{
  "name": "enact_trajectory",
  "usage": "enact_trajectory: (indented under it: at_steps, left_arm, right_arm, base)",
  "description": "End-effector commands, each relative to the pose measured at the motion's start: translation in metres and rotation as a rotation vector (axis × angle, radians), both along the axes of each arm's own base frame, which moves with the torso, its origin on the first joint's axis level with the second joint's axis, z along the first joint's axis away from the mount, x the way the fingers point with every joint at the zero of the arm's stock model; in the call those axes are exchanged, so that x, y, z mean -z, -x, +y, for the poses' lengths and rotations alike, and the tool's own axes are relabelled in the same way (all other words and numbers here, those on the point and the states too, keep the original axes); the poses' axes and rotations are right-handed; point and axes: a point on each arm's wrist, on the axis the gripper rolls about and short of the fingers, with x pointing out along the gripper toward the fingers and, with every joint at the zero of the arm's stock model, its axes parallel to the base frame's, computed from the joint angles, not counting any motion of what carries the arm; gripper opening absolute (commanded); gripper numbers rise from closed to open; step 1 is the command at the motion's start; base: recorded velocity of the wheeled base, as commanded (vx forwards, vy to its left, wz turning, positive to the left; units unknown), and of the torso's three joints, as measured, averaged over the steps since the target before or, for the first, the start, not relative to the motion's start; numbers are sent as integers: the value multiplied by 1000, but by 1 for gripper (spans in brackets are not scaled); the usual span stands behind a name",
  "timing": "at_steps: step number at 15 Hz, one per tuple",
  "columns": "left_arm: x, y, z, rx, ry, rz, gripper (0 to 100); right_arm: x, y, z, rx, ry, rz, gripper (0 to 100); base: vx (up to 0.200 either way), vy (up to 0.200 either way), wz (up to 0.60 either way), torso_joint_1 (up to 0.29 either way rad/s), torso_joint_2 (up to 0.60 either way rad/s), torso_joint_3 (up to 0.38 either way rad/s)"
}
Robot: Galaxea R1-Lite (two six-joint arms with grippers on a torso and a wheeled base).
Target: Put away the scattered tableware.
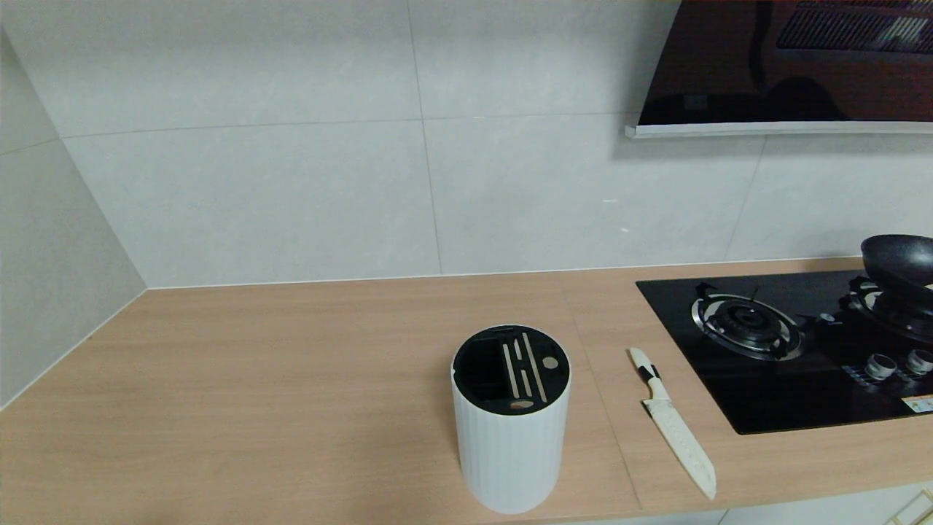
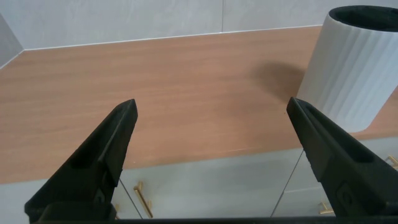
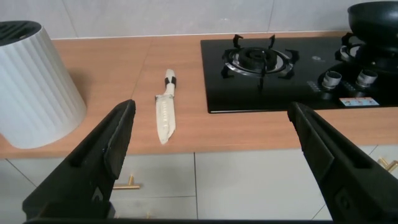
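Observation:
A white knife (image 1: 670, 421) (image 3: 165, 110) lies flat on the wooden counter (image 1: 291, 364), its handle toward the wall and its blade toward the front edge. Left of it stands a white ribbed knife holder (image 1: 510, 419) (image 2: 351, 65) (image 3: 34, 84) with a black slotted top. My left gripper (image 2: 211, 118) is open, held in front of the counter's edge, left of the holder. My right gripper (image 3: 211, 118) is open too, off the counter's front edge, with the knife and holder beyond its fingers.
A black gas hob (image 1: 794, 343) (image 3: 292, 68) with burners and knobs takes up the counter's right side, with a dark pan (image 1: 900, 262) on the far burner. A range hood (image 1: 787, 69) hangs above. Cabinet fronts with gold handles (image 2: 143, 199) sit below the counter.

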Motion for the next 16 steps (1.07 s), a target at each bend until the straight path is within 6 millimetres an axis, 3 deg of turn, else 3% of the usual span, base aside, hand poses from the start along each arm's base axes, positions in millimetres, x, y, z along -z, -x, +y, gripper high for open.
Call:
enact_trajectory:
  at_steps: [1, 2, 5, 8, 11, 16]
  left_arm:
    - [0, 0, 0, 0, 0, 0, 100]
    - [0, 0, 0, 0, -2, 0, 100]
    - [0, 0, 0, 0, -2, 0, 100]
    - [0, 0, 0, 0, 0, 0, 100]
    - [0, 0, 0, 0, 0, 0, 100]
    - [0, 0, 0, 0, 0, 0, 100]
  right_arm:
    - [0, 0, 0, 5, 5, -1, 100]
    - [-2, 0, 0, 6, 10, -13, 100]
    - [-33, 7, 1, -39, -15, -122, 100]
    - [-50, -8, 2, -104, -16, -1, 100]
    - [-80, -40, 3, -158, -24, 148, 100]
    - [-111, -120, 11, -203, -24, 365, 100]
  base:
    - [0, 0, 0, 0, 0, 0]
    - [0, 0, 0, 0, 0, 0]
    - [0, 0, 0, 0, 0, 0]
    - [0, 0, 0, 0, 0, 0]
    - [0, 0, 0, 0, 0, 0]
    - [0, 0, 0, 0, 0, 0]
